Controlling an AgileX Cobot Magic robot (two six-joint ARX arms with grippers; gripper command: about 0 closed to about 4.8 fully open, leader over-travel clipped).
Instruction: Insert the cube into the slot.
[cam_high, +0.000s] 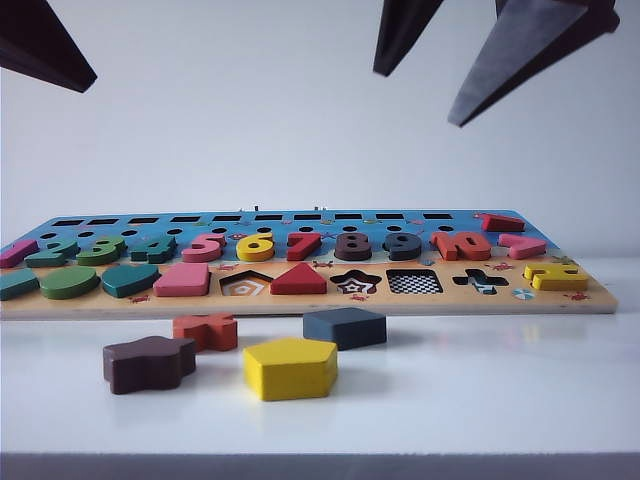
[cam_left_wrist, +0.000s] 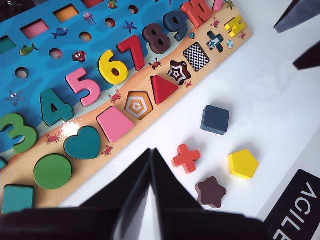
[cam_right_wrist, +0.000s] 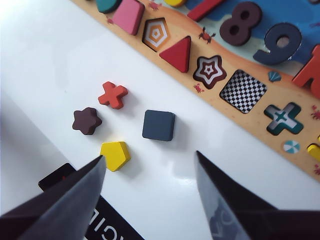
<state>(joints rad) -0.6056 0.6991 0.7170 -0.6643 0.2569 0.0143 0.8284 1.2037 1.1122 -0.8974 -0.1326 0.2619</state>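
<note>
The cube (cam_high: 345, 327) is a flat dark navy square block lying on the white table in front of the puzzle board, near its middle. It also shows in both wrist views (cam_left_wrist: 215, 119) (cam_right_wrist: 158, 125). The slot (cam_high: 414, 282) (cam_left_wrist: 196, 56) (cam_right_wrist: 243, 90) is the square recess with a checkerboard floor in the board's front row, and nothing lies in it. My right gripper (cam_right_wrist: 150, 155) (cam_high: 418, 97) hangs open high above the table, short of the cube, with nothing between its fingers. My left gripper (cam_left_wrist: 151, 150) (cam_high: 85, 88) is shut on nothing, raised at the left.
A yellow pentagon block (cam_right_wrist: 115, 155), a dark brown star block (cam_right_wrist: 86, 120) and a red cross block (cam_right_wrist: 113, 95) lie loose near the cube. The puzzle board (cam_high: 300, 303) carries numbers and shapes, with open pentagon, star and cross recesses beside the slot.
</note>
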